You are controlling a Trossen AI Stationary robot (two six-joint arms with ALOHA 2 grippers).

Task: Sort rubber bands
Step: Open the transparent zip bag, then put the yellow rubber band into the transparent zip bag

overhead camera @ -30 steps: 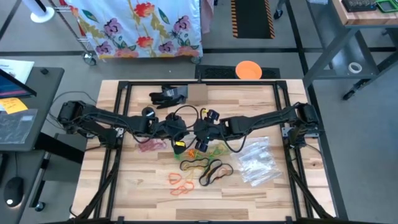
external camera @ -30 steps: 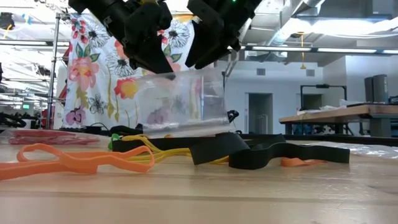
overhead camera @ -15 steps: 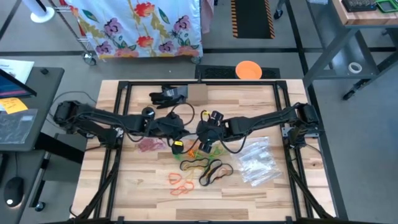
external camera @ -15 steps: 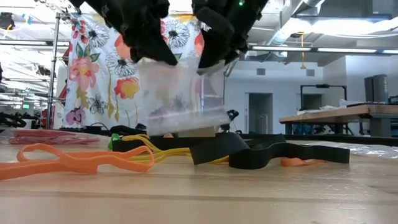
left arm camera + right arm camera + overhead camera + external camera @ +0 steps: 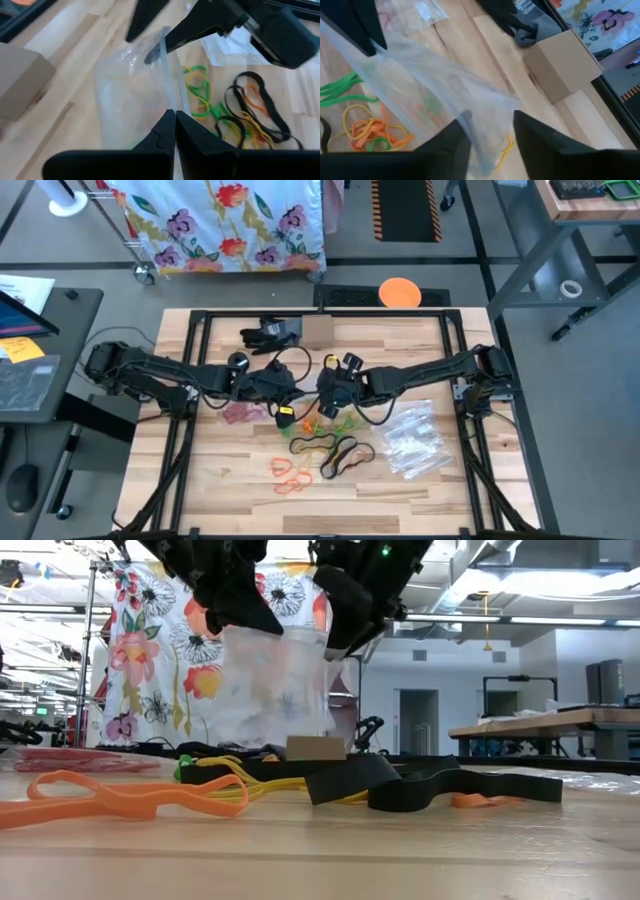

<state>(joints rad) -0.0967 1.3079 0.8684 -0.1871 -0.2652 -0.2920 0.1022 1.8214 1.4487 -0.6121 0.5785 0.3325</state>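
Observation:
A clear plastic zip bag (image 5: pixel 275 690) hangs above the table's middle between my two grippers. My left gripper (image 5: pixel 175 112) is shut on its top edge. My right gripper (image 5: pixel 487 120) stands open at the bag's other top corner, a finger on each side of the film. Loose rubber bands lie on the wood under and in front of the bag: green ones (image 5: pixel 200 92), yellow ones (image 5: pixel 250 785), wide black ones (image 5: pixel 420 785) and orange ones (image 5: pixel 290 472). My left gripper pinches the bag's top edge (image 5: pixel 167 97) between its two fingers, slanting down from the table's left. The bag hangs below the fingers, clear of the table. My right gripper's one finger (image 5: pixel 462 127) lies against the film at the bag's other top corner (image 5: pixel 470 117). Whether the other finger touches, I cannot tell.
A cardboard box (image 5: pixel 318 330) and a black glove (image 5: pixel 270 333) sit at the table's far side. A bag holding red bands (image 5: pixel 240 413) lies at the left, and a heap of clear bags (image 5: pixel 415 440) at the right.
The bag has been lifted a little higher and has drawn in from a wide sheet to a narrower, bunched shape. The box behind it now shows beneath it. My right gripper has tipped toward the bag's top corner.

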